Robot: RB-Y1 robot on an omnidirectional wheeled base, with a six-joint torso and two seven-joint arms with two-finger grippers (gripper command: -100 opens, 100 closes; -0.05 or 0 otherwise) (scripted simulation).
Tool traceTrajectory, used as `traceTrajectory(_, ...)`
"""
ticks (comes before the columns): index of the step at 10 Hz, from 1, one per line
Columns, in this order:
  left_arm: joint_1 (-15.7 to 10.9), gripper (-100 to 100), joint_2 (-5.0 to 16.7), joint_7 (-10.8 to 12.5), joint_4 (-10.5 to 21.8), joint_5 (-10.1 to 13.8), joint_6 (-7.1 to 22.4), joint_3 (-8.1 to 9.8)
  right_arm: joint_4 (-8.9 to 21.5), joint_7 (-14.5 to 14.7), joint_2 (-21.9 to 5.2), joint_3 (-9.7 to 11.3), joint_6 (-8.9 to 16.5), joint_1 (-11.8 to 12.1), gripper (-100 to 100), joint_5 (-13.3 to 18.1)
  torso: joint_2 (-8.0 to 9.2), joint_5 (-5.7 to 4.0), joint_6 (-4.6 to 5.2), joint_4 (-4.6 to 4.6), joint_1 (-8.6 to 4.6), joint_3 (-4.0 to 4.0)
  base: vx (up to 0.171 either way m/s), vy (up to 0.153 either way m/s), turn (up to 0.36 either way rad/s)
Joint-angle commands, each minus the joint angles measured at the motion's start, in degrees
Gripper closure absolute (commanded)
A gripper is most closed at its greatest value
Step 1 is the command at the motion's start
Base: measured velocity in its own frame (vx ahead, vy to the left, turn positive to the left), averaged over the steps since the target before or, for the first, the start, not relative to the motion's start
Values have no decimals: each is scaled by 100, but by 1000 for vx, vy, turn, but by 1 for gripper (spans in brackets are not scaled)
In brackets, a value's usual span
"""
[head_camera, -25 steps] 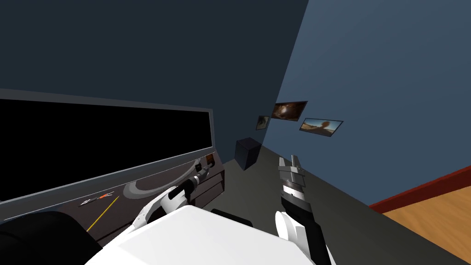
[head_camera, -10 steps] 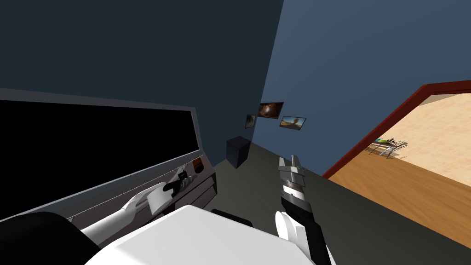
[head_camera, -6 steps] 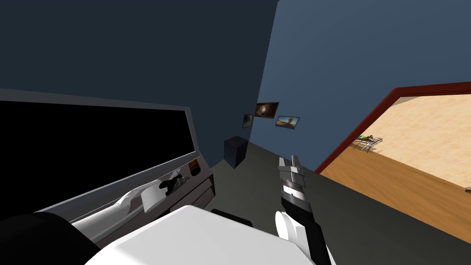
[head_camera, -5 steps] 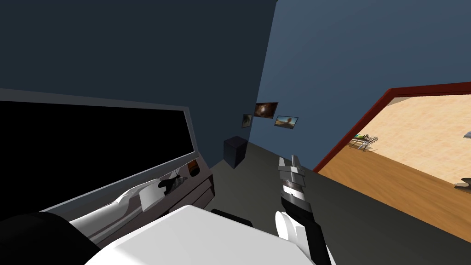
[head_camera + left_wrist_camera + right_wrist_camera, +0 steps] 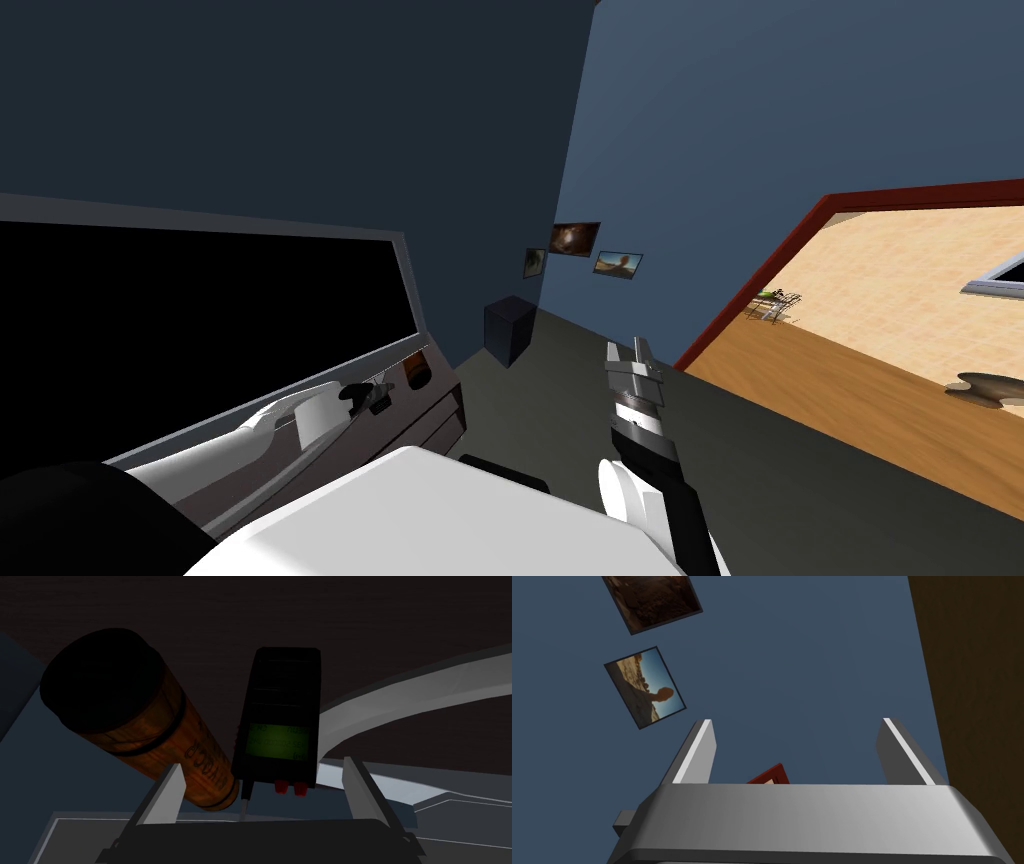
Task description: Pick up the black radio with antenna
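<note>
Where an orange-brown, dark-capped bottle (image 5: 145, 726) lies just beside it at the far end of the cabinet (image 5: 440, 410), the black radio (image 5: 280, 721) stands upright: green display, two red buttons, thin antenna. The left gripper (image 5: 262, 765) straddles its near end, spread wide, gripping nothing; the right gripper (image 5: 797, 722) hangs parted, empty.

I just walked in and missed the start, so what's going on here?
The robot's left hand, fingers open, is at a black radio standing on a dark cabinet, right beside an orange-brown bottle with a dark cap. The radio's near end sits between the open fingers, not gripped yet. The right hand is open and idle, held out in front.
</note>
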Motion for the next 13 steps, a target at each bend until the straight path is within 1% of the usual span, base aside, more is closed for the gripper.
traceTrajectory(1,0,-100,0,0,0,0,0,0,0,0,0,0,0,0,0,0,0,0,0,0,0,0,16,20,-5)
traceTrajectory(2,-6,0,5,-6,10,3,5,-2,0,0,0,0,0,0,0,0,5,0,0,1,-7,2,0,0,0)
traceTrajectory(3,-34,-100,-140,-36,187,-78,-76,0,0,0,0,0,0,0,0,0,9,-2,0,2,-13,5,14,18,-52)
traceTrajectory(6,-76,-100,-357,-82,455,-198,-196,3,0,0,0,0,0,0,0,0,5,0,0,1,-3,3,22,31,-44)
traceTrajectory(7,-60,-100,-290,-69,374,-157,-156,8,0,0,0,0,0,0,0,0,3,0,0,1,-6,2,12,10,-6)
traceTrajectory(8,-61,100,-296,-73,384,-160,-165,8,0,0,0,0,0,0,0,0,7,-2,-1,1,-12,4,0,4,15)
traceTrajectory(12,-57,100,-294,-73,386,-160,-160,7,0,0,0,0,0,0,0,0,13,-3,2,5,-17,8,0,0,0)
traceTrajectory(13,-58,0,-294,-73,386,-160,-161,7,0,0,0,0,0,0,0,0,13,-3,2,4,-18,8,0,0,0)
